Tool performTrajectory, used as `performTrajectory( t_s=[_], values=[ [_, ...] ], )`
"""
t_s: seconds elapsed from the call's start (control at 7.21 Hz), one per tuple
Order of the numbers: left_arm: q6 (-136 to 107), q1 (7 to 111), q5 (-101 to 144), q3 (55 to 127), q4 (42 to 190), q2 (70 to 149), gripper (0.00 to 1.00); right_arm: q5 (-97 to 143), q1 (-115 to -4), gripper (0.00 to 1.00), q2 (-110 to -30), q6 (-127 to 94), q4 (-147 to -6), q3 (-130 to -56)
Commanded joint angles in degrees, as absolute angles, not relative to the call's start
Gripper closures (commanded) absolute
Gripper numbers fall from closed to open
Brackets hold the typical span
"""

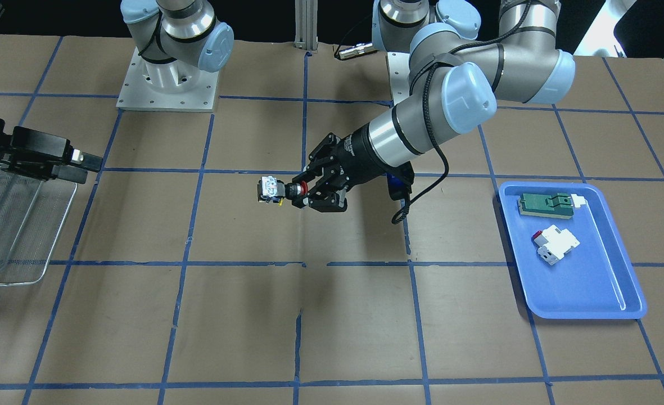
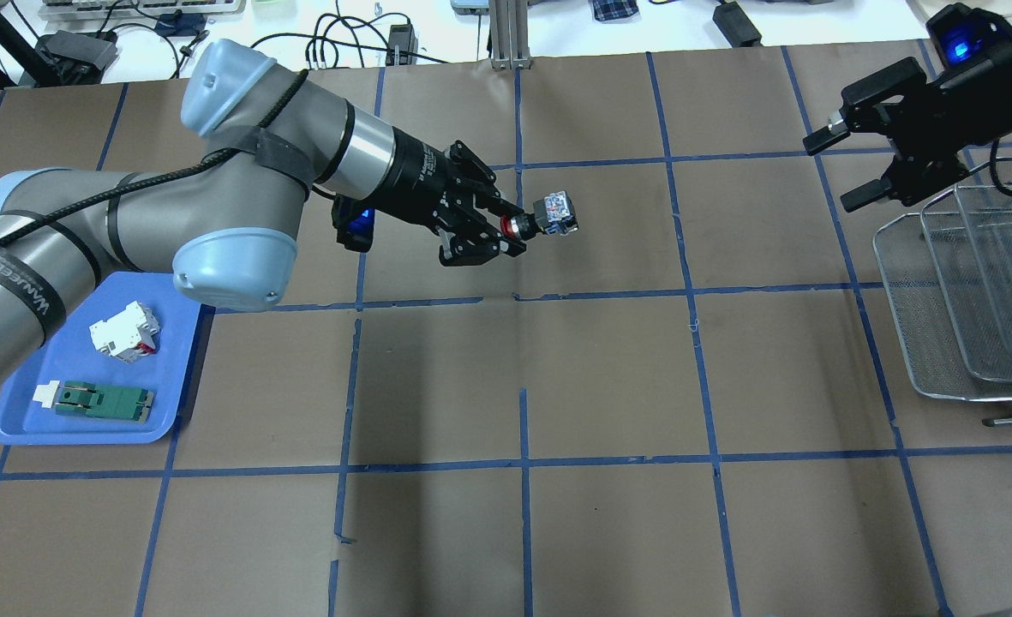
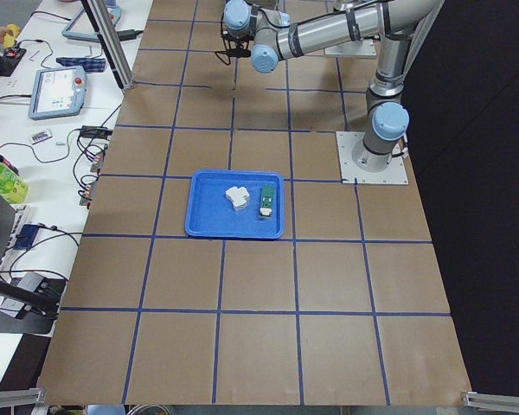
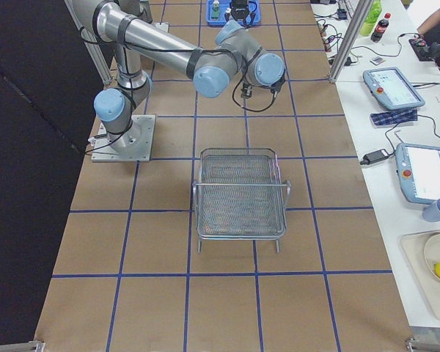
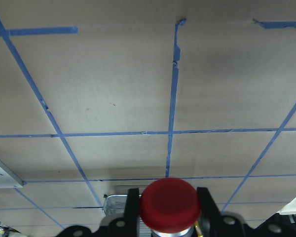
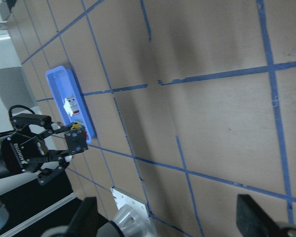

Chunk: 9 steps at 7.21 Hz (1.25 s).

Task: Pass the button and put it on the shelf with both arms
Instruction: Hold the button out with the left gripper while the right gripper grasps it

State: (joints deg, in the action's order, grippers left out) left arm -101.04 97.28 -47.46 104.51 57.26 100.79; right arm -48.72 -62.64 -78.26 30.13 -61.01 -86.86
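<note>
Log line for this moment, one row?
left fingers: shut on button, midair | right fingers: open, near shelf | handover: not yet done

A: Counter (image 2: 608,531): matt brown paper, creased. Seams in blue tape (image 2: 524,428), torn in places.

B: Shelf (image 4: 238,191): fine silver wire mesh, bright metal rim. Tray (image 1: 585,281): glossy blue plastic.

A: Button (image 5: 170,205) cap: smooth red plastic, soft sheen. Left arm (image 1: 528,62): satin grey metal, light-blue plastic caps. Left end effector (image 1: 303,189): matt black.
</note>
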Motion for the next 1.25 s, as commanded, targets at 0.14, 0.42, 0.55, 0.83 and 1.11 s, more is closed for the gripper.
performTrajectory(
  t_s=[0.14, 0.42, 0.55, 0.83, 1.11],
  values=[
    [-105.2, 99.6, -47.4, 104.6, 54.6, 100.7, 1.0, -41.2, -66.2, 0.0, -78.0, 35.6, -51.9, -87.5],
    [-106.1, 102.6, -46.4, 104.7, 53.0, 100.8, 1.0, -40.0, -74.4, 0.0, -77.1, 33.6, -53.4, -87.2],
    [-107.1, 102.9, -46.4, 104.8, 52.4, 100.8, 1.0, -40.1, -75.8, 0.0, -73.8, 33.3, -55.4, -87.0],
    [-107.2, 103.0, -46.4, 104.8, 51.6, 100.6, 1.0, -40.4, -77.2, 0.0, -72.3, 33.5, -55.4, -87.5],
    [-107.9, 103.1, -46.3, 104.7, 51.2, 100.6, 1.0, -39.9, -78.1, 0.01, -72.5, 33.0, -55.1, -87.6]
  ],
)
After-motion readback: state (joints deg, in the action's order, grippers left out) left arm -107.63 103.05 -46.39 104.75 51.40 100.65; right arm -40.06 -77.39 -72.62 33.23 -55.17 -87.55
